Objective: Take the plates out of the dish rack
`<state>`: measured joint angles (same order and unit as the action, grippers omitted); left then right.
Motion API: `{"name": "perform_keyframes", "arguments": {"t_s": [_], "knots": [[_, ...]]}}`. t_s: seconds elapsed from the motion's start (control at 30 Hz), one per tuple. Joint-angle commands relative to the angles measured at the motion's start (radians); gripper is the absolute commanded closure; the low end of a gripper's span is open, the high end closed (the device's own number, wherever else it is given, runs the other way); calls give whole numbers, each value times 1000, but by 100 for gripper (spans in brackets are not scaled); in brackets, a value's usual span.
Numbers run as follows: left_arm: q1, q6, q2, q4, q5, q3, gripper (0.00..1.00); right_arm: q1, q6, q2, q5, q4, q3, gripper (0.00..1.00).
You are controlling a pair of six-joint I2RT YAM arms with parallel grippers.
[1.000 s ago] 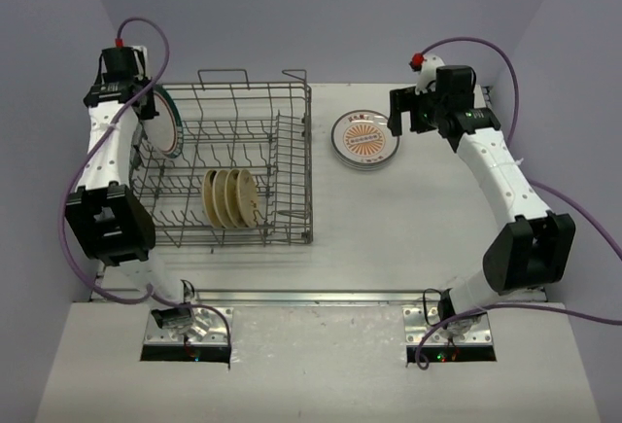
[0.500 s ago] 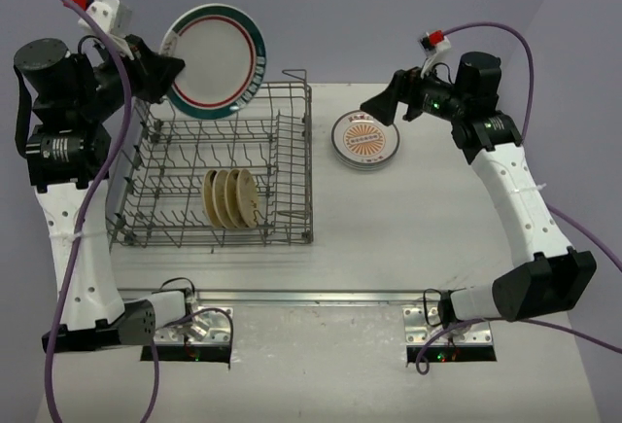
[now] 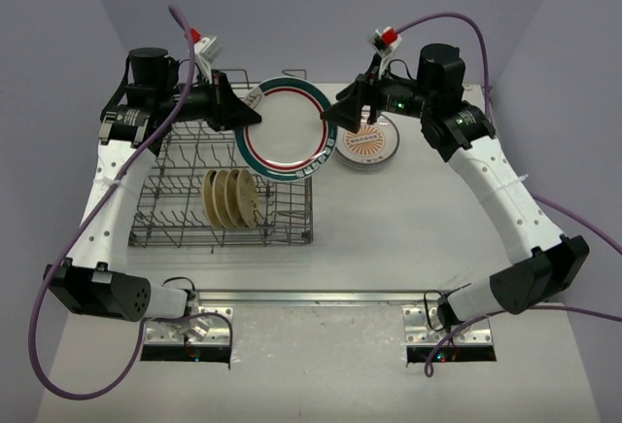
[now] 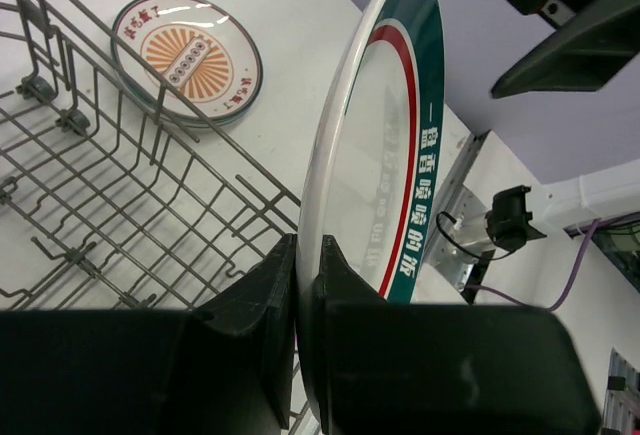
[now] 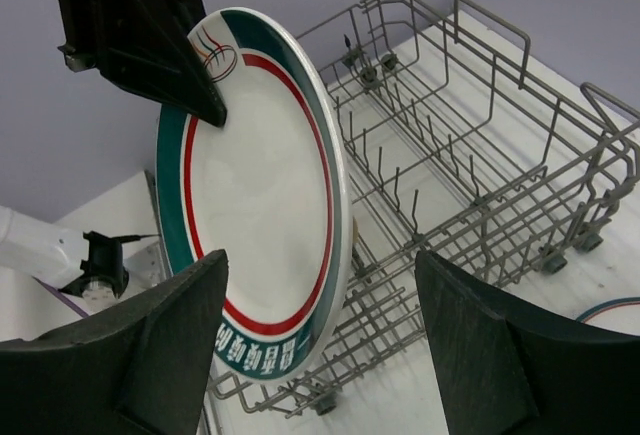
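Note:
My left gripper point(image 3: 251, 115) is shut on the rim of a large white plate point(image 3: 285, 131) with a green and red band and holds it on edge in the air over the right end of the grey wire dish rack point(image 3: 180, 165). In the left wrist view both fingers point(image 4: 268, 295) pinch the plate's rim point(image 4: 380, 175). My right gripper point(image 5: 320, 345) stands open with the plate's point(image 5: 255, 195) lower edge between its spread fingers, not touching either. Four tan plates point(image 3: 231, 197) stand upright in the rack. A sunburst plate point(image 3: 367, 141) lies flat on the table.
The rack's upright tines and loop handles point(image 5: 470, 155) lie directly beyond the held plate. My right gripper point(image 3: 342, 117) hovers above the sunburst plate's point(image 4: 187, 53) left edge. White table point(image 3: 408, 229) extends right of the rack.
The left arm swung the banded plate from the rack's far left to over its right end. The right gripper moved left to meet the plate, and its jaws narrowed a little.

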<state>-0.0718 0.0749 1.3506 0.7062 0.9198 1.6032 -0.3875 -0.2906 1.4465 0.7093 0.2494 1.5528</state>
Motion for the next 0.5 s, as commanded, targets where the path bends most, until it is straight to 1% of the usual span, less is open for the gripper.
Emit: {"name": "perform_keyframes", "arguments": {"t_s": [0.0,0.07,0.1,0.13,0.17,0.2,0.23,0.27,0.3,0.33,0.37,0.4,0.47], "knots": [[-20,15,-15,-50,110,31,100,-31,72,34,-47,11,7,31],[-29,9,-7,-47,119,33,100,-36,83,42,-69,21,4,31],[-34,4,-3,-43,121,34,100,-38,88,47,-74,27,5,33],[-41,-3,1,-37,119,36,100,-39,94,55,-73,31,9,38],[-47,-9,5,-31,115,37,100,-40,96,60,-69,37,14,47],[-54,-15,8,-25,109,38,100,-42,97,63,-62,45,21,58],[-57,-18,12,-20,103,38,100,-41,97,74,-55,65,32,75],[-59,-19,15,-16,91,39,96,-40,94,85,-48,84,42,90],[-59,-18,16,-15,68,41,84,-40,82,92,-41,101,52,98],[-59,-14,16,-13,16,42,70,-30,59,95,-31,106,51,100],[-59,-9,16,-11,-28,49,48,-18,38,94,-17,106,43,100],[-58,-4,15,-7,-71,56,30,-3,21,92,-8,103,36,100],[-57,14,11,-4,-210,68,15,67,-29,88,4,81,11,100]]}}
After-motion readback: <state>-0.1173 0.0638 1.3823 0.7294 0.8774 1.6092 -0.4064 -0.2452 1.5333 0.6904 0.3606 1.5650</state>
